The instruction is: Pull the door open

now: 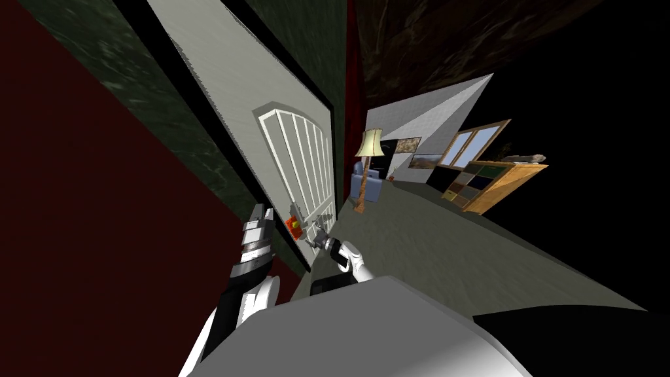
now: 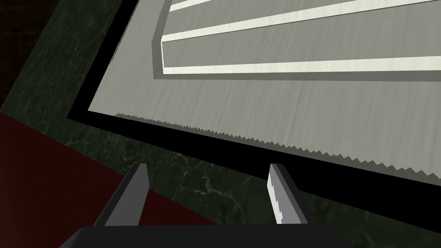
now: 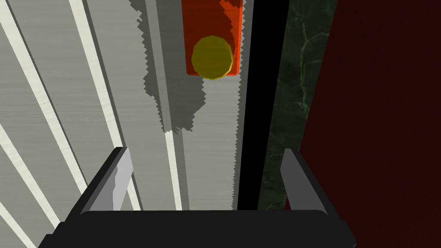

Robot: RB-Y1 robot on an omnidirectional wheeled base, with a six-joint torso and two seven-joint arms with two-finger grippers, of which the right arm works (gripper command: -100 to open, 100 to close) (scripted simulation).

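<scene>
**Q.** Which arm is placed to work the door (image 1: pixel 262 85)?

**A.** The right one. The right pincer (image 3: pixel 206 153) stands open and holds nothing. One blade is in front of the door's grey face. The other is in front of the green marbled wall (image 3: pixel 293 86), past the black strip (image 3: pixel 262 103) that runs along the door's edge.

**Q.** And where is the handle, taken from that pincer?

**A.** At twelve o'clock, dead ahead along the blades. A round yellow knob (image 3: pixel 212 57) sits on an orange plate (image 3: pixel 202 21), close to that same edge. It is ahead of the fingertips and apart from them, so nothing is between the blades yet. From the head camera the knob lies at about nine o'clock of the pincer, just beside it.

**Q.** What is the long axis?

**A.** The plate runs lengthwise along the door's edge. The knob stands out from it towards the pincer. My judgement is that the next move is a straight advance to bring the blades either side of the knob.

**Q.** And the left arm?

**A.** The left pincer (image 2: pixel 208 167) is also open and empty. It is raised near the door's black frame, at about ten o'clock of the knob in the head view, and farther from it than the right.

**Q.** Has the door begun to open?

**A.** From here I cannot tell whether it is shut or slightly ajar.
</scene>
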